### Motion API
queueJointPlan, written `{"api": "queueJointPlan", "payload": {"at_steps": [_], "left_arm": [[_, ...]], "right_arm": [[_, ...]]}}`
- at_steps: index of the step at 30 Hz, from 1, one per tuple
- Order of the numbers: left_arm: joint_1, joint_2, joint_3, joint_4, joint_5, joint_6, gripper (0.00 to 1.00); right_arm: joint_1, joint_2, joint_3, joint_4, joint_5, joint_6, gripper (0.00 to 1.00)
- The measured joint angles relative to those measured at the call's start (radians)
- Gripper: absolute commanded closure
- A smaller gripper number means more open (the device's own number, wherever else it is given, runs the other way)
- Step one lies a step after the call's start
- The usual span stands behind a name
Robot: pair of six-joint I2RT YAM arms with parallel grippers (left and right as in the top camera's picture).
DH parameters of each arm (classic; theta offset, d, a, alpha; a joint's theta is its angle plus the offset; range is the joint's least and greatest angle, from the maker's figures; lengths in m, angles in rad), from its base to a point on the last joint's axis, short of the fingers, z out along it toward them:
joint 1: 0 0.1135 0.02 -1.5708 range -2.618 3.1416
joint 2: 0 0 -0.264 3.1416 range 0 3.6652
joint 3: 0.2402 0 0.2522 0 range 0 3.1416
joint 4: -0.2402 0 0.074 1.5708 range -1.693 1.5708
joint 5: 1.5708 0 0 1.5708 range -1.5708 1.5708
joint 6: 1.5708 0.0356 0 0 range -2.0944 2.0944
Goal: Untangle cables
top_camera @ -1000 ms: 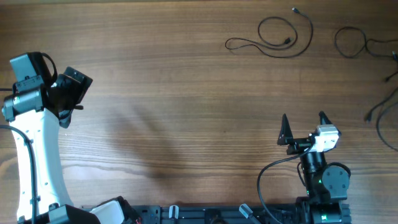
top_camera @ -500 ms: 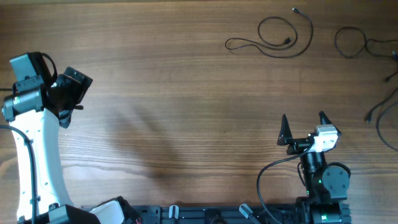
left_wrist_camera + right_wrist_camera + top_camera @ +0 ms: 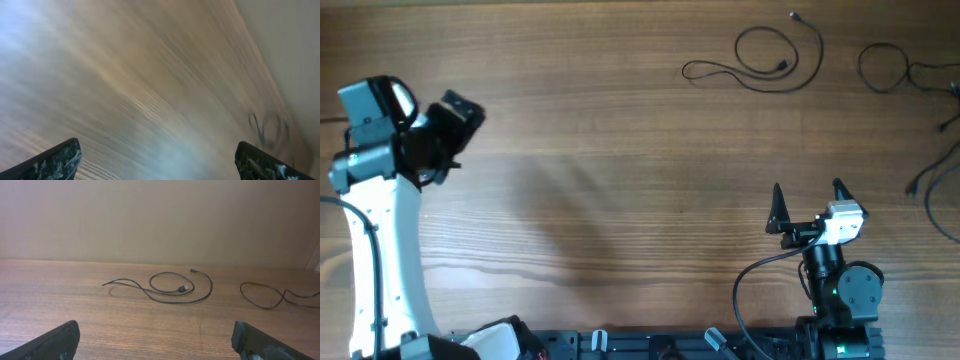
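Three thin black cables lie apart at the far right of the table. One looped cable (image 3: 767, 56) is nearest the middle, a second (image 3: 890, 68) is to its right, and a third (image 3: 932, 190) runs along the right edge. The right wrist view shows the first cable (image 3: 175, 287) and the second (image 3: 265, 297) far ahead. My right gripper (image 3: 808, 198) is open and empty at the near right, well short of them (image 3: 157, 342). My left gripper (image 3: 455, 122) is at the far left, open and empty (image 3: 160, 160). Its view is blurred, with a faint cable (image 3: 267, 125) far off.
The wooden table (image 3: 620, 180) fills the view. The arm bases and a black rail (image 3: 650, 345) run along the near edge. A thick black robot cable (image 3: 760, 275) loops beside the right arm base.
My left gripper has shifted a little away from me and to the right, and its wrist view is motion-blurred. The right arm and the cables have not moved.
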Motion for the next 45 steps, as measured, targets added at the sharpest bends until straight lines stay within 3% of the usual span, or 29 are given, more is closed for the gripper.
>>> {"api": "queueJointPlan", "payload": {"at_steps": [4,9,13,18,29,35,40,45], "left_arm": [[-0.160,-0.155,-0.002,-0.013,0.004,0.143,0.00],[-0.381,-0.514,-0.056,-0.036,-0.111,0.250,0.00],[-0.446,-0.751,-0.177,-0.082,-0.132,0.281,0.00],[-0.452,-0.918,-0.202,-0.184,-0.140,0.288,0.00],[-0.452,-0.931,-0.205,-0.424,-0.146,0.291,0.00],[-0.440,-0.970,-0.205,-0.440,-0.147,0.291,0.00],[-0.324,-1.110,-0.208,-0.438,-0.144,0.291,0.00],[-0.315,-1.246,-0.270,-0.387,-0.143,0.291,0.00]], "right_arm": [[0.000,0.000,0.000,0.000,0.000,-0.003,0.00],[0.000,-0.002,0.000,0.000,0.000,-0.003,0.00],[0.000,-0.002,0.000,0.000,0.000,-0.003,0.00],[0.000,-0.003,0.000,0.000,0.000,-0.003,0.00],[0.000,-0.004,0.000,0.000,0.000,-0.003,0.00],[0.000,-0.004,0.000,0.000,0.000,-0.003,0.00],[0.000,-0.004,0.000,0.000,0.000,-0.003,0.00],[0.000,-0.004,0.000,0.000,-0.001,-0.003,0.00]]}}
